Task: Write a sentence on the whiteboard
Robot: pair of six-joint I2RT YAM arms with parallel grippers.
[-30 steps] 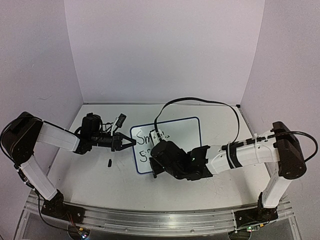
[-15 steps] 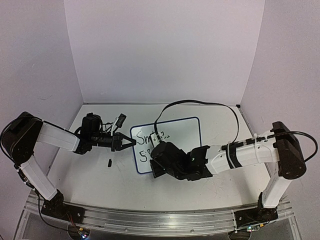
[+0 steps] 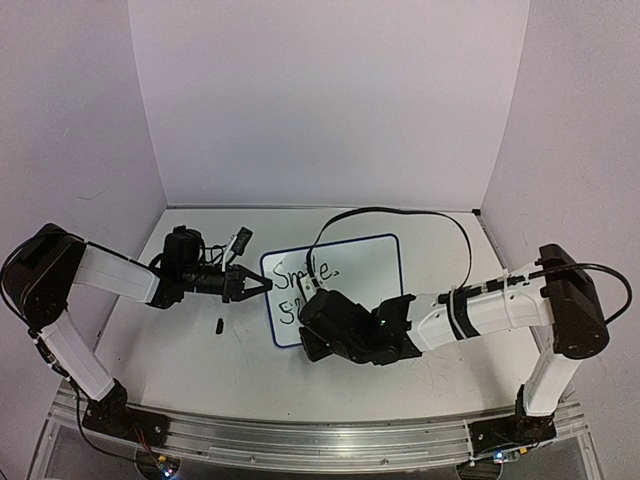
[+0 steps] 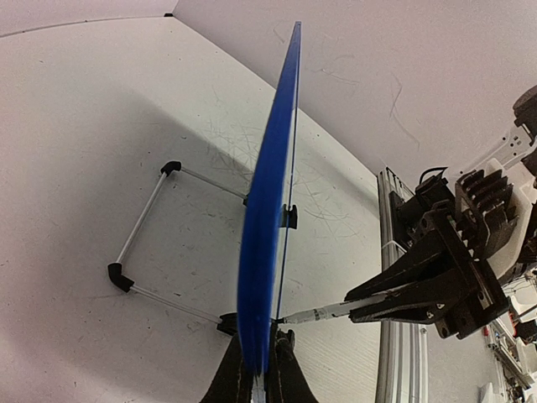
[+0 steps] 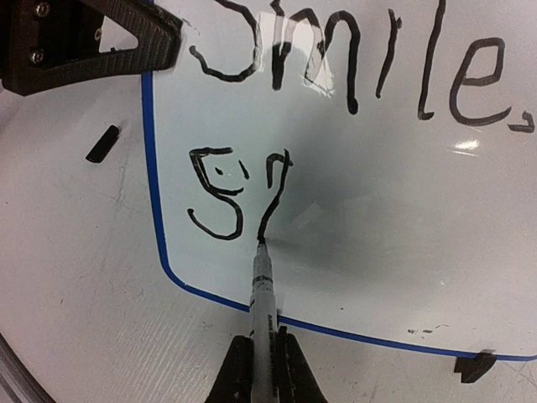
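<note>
The right pincer [image 5: 263,357] is clamped on a black-tipped marker [image 5: 262,285], its two fingers pressed against the barrel. The marker points up at the lower left part of the whiteboard [image 3: 365,270], and its tip touches the board at the foot of the last stroke drawn.

The sentence [image 5: 352,67] is in black marker across the whiteboard's left half. The upper line reads "Smile." Below it the second line so far has an "S" and a "7"-like stroke, with a few small dots between them.

The left pincer [image 4: 260,374] grips the whiteboard's left edge, one finger on each face of the thin blue rim.

Seen edge-on from the left wrist, the whiteboard stands tilted on the table [image 3: 440,350]. A wire stand [image 4: 143,252] with black corner pieces reaches out from its back face and lies on the table.

A black clip foot [image 5: 474,367] sits at the whiteboard's bottom rim, near its middle. A small black piece [image 3: 218,324] lies on the table just left of the whiteboard's lower left corner, apart from the rim.
</note>
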